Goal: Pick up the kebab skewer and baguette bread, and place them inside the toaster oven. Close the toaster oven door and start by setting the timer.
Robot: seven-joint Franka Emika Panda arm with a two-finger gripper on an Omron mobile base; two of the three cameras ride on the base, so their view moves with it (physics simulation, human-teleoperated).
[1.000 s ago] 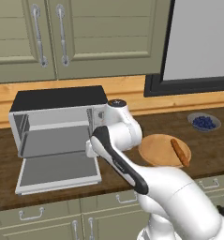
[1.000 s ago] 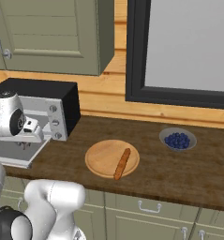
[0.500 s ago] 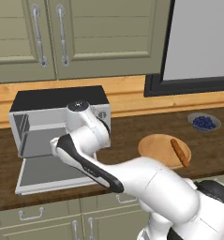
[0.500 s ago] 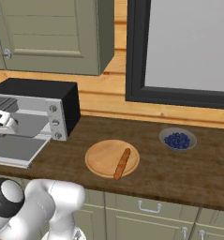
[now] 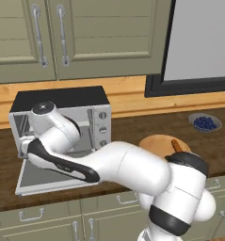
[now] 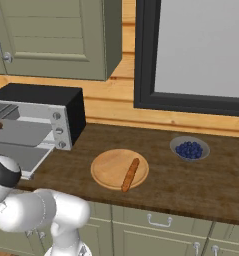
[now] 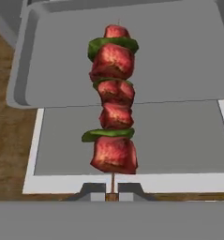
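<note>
Gripper (image 7: 112, 191) is clamping the kebab skewer (image 7: 113, 101) by its stick, hanging over the open toaster oven door (image 7: 132, 140). Baguette bread (image 6: 130, 175) is sitting on the wooden plate (image 6: 107, 167). 0 of 2 items placed; door and timer pending.

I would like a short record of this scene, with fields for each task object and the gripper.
kebab skewer: held by its stick, above the open door
gripper: shut on the skewer stick
toaster oven: open
toaster oven door: folded down flat
baguette bread: lying on the wooden plate
bowl of blueberries: right of the plate
</note>
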